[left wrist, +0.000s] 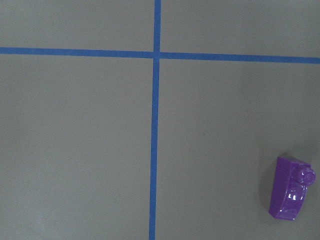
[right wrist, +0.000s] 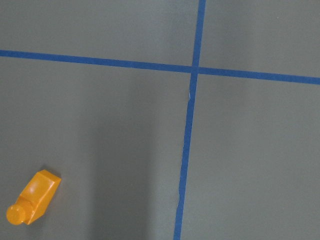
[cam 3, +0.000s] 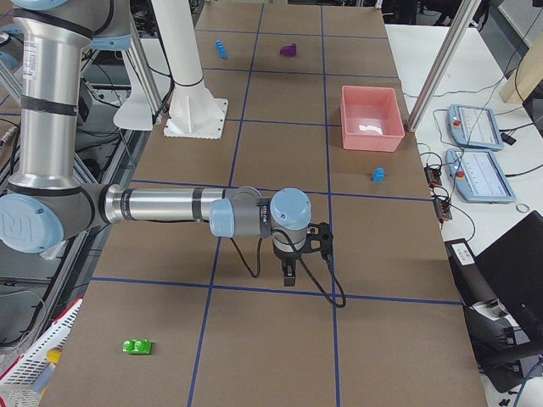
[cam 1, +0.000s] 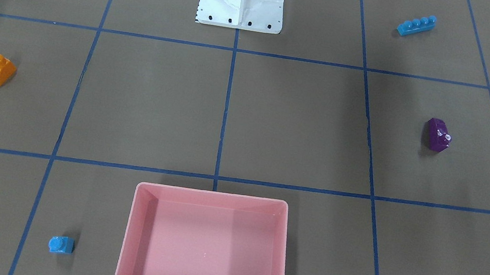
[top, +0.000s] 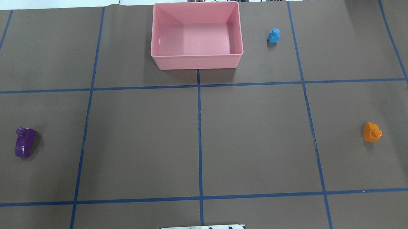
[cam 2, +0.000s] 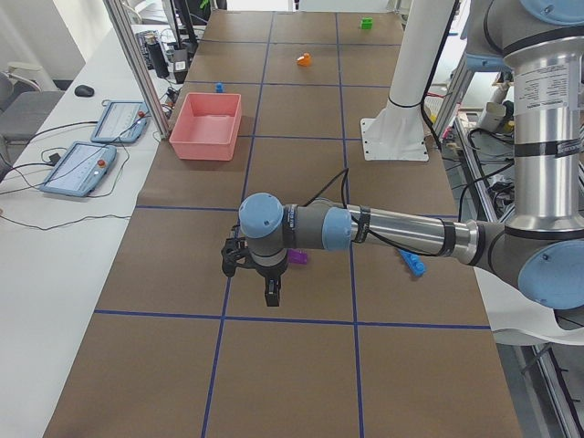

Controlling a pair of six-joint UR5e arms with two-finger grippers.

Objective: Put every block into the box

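Nearest the robot base, far from the pink box: long blue brick left, green brick far right. Midway, purple brick and orange brick wide of the box. Near its right wall, tiny blue brick. Left gripper, right gripper above the bench; fingers' spread impossible to tell. Probably light, rigid, slick: best pinched across flat sides.

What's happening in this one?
Nothing is in hand yet. The pink box is empty, and all five blocks lie on the table: orange block, purple block, tiny blue block, long blue block, green block. The left claw hangs over the table with the purple one in its wrist view, the right claw with the orange one.
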